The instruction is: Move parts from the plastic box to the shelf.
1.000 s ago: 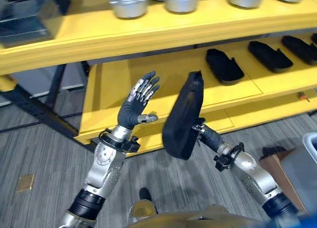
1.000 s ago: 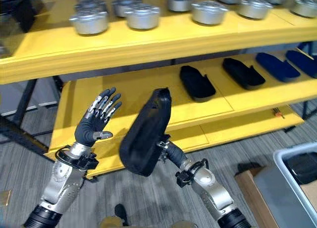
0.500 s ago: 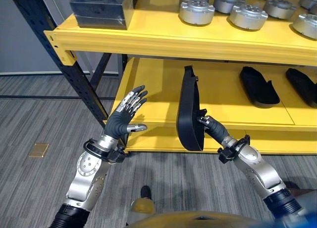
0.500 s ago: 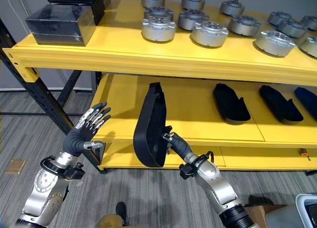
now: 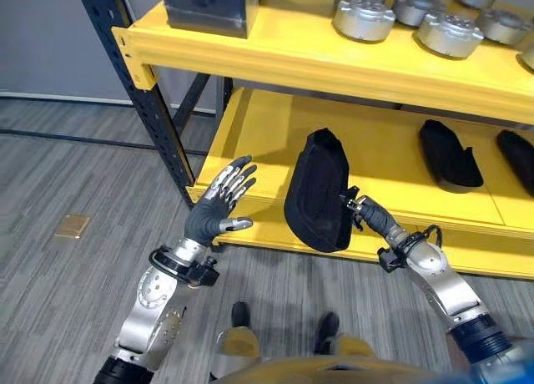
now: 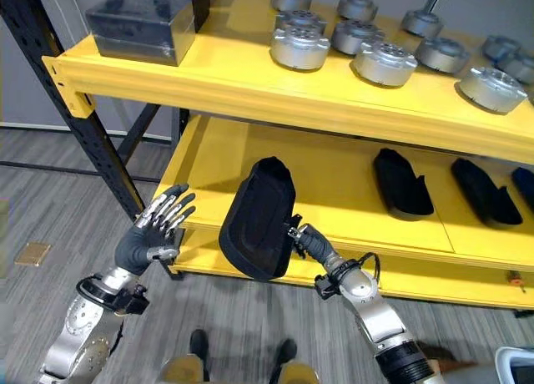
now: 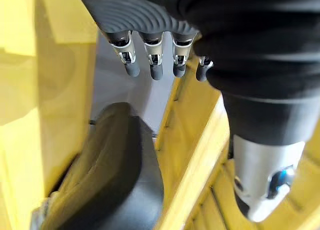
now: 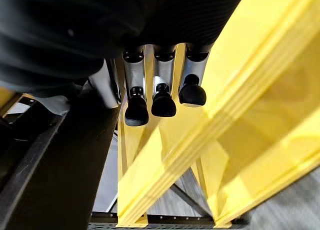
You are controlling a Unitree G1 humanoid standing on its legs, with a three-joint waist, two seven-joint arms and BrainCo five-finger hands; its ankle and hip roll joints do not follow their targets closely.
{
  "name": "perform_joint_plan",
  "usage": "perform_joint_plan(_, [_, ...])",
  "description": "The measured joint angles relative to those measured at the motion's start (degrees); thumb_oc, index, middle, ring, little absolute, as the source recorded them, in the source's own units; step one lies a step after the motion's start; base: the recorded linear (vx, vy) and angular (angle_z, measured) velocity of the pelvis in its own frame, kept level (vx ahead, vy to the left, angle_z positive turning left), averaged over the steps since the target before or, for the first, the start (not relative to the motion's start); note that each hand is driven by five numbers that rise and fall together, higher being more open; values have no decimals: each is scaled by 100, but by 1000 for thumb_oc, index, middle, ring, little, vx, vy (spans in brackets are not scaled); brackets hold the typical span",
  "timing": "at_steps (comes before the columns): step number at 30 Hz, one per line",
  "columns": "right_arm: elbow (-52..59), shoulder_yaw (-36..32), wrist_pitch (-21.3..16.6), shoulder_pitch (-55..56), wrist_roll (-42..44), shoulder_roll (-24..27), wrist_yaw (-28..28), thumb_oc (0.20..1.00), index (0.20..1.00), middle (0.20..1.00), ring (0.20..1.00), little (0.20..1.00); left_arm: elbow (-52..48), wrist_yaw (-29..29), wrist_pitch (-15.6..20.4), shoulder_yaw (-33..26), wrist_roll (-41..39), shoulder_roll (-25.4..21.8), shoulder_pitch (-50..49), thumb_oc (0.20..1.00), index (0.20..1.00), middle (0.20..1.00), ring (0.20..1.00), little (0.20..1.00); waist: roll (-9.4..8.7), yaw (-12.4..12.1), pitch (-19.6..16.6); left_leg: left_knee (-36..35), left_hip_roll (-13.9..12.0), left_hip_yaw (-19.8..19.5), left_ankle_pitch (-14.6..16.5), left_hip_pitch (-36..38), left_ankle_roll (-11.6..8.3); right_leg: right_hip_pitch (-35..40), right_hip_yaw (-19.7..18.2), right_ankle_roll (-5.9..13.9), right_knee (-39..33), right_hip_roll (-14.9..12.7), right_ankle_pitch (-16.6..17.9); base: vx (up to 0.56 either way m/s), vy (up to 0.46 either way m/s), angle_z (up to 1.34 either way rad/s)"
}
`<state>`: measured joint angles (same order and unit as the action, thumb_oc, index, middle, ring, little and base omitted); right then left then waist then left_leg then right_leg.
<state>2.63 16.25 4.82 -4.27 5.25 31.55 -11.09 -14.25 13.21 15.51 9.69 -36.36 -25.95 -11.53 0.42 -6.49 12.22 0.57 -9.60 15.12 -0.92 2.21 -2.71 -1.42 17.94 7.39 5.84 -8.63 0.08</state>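
Right now the right hand is gripping the black part, fingers and thumb pinching its edge, and holding it up on end in front of the lower level of the yellow shelf. The part is standing nearly upright, its hollow side facing the robot in the right eye view, its lower end hanging out past the shelf's front lip and its top over the yellow board. In the right wrist view the fingers are pointing along the part's dark surface, with the shelf's yellow beams past them.

The left hand is hovering wide open beside the part, on its left, fingers straight and spread, palm turned toward it, touching nothing. Its wrist view is showing the straight fingers with the black part beyond them.

Further right on the same level, two more black parts are lying flat, well apart from the held one. Up on the top level, round silver metal parts are sitting in rows, and a dark box is resting at the left end.
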Motion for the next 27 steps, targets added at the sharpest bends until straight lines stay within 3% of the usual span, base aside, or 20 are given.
perform_joint_plan(1, [44, 37, -20, 17, -30, 97, -5, 200, 200, 200, 200, 200, -51, -38, 23, -52, -7, -47, 31, 1000, 1000, 1000, 1000, 1000, -62, 73, -69, -44, 29, -47, 28, -22, 7, 79, 28, -65, 273, -71, -137, 62, -59, 0])
perform_joint_plan(2, [20, 38, -73, -5, -53, 129, 2, 200, 200, 200, 200, 200, -69, -46, 68, -86, -9, -151, 51, 1000, 1000, 1000, 1000, 1000, -167, 68, -104, -46, 112, -55, -79, -27, -63, 283, 10, -289, -24, -68, -215, 65, -47, 17])
perform_joint_plan(5, [-244, 28, -140, -51, -142, 142, 56, 200, 200, 200, 200, 200, 24, 78, 48, -66, -54, -48, 44, 1000, 1000, 1000, 1000, 1000, 11, 54, -137, -167, -66, -183, -271, 4, -68, 473, 172, -389, -335, 194, -103, 58, -30, 14])
perform_joint_plan(10, [-991, 253, -147, -571, -157, 165, 395, 200, 200, 200, 200, 200, 167, 286, 37, 56, -131, 54, 125, 1000, 1000, 1000, 1000, 1000, 49, -91, -136, -145, -26, -318, -316, -37, -135, 618, 327, -392, -498, 220, -118, 29, -24, 16])
perform_joint_plan(14, [-1089, 221, -144, -742, -300, 125, 542, 200, 200, 200, 200, 200, 234, 270, -1, 45, -147, 28, 153, 1000, 1000, 1000, 1000, 1000, -20, -239, -50, -154, 68, -325, -310, -57, -142, 617, 342, -363, -497, 134, -128, -7, -3, 8])
perform_joint_plan(27, [-1694, 232, -120, -1505, -1171, 94, 722, 200, 200, 200, 200, 200, 307, 283, -12, -13, -237, -388, 438, 1000, 1000, 1000, 1000, 1000, -329, -246, 423, -25, -3, -243, -240, -93, -191, 581, 398, -336, -447, 80, -53, 2, -82, -2])
